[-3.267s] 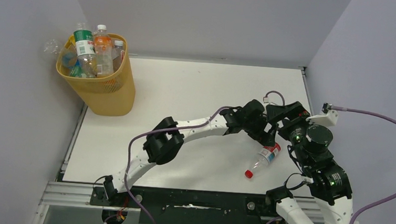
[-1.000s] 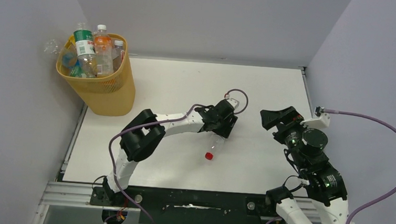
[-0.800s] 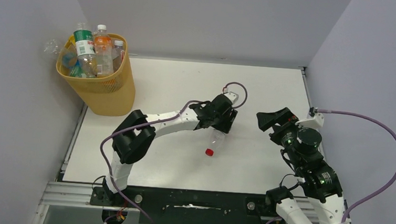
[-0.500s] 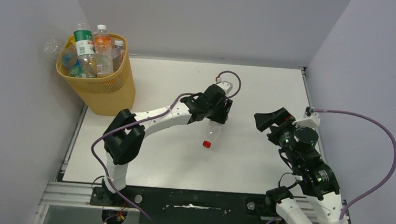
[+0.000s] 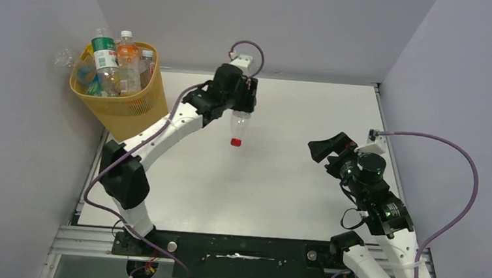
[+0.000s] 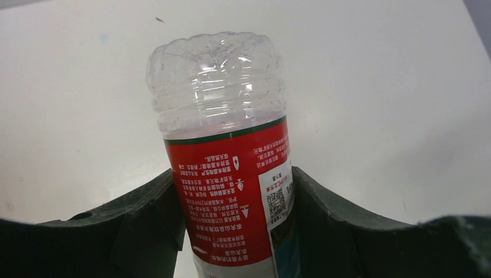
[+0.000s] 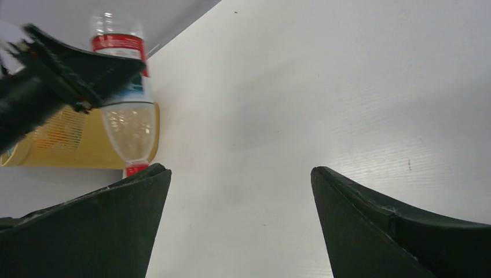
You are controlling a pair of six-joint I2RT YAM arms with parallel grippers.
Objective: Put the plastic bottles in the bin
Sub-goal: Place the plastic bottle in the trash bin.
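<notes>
At the far left, the tall yellow-orange mesh plastic bin (image 5: pixel 141 120) stood crammed with plastic bottles (image 5: pixel 111 64). Right of it, my left claw (image 5: pixel 240 107) hung above the white table (image 5: pixel 291 201), clenched on a clear red-labelled plastic bottle (image 5: pixel 238 123), its red cap (image 5: pixel 235 141) pointing down. Farther right, my right claw (image 5: pixel 325 148) gaped, holding nothing.

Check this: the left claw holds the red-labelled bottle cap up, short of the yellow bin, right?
No. The left claw holds the red-labelled bottle cap down, short of the yellow bin; the top external view shows its red cap hanging lowest.
</notes>
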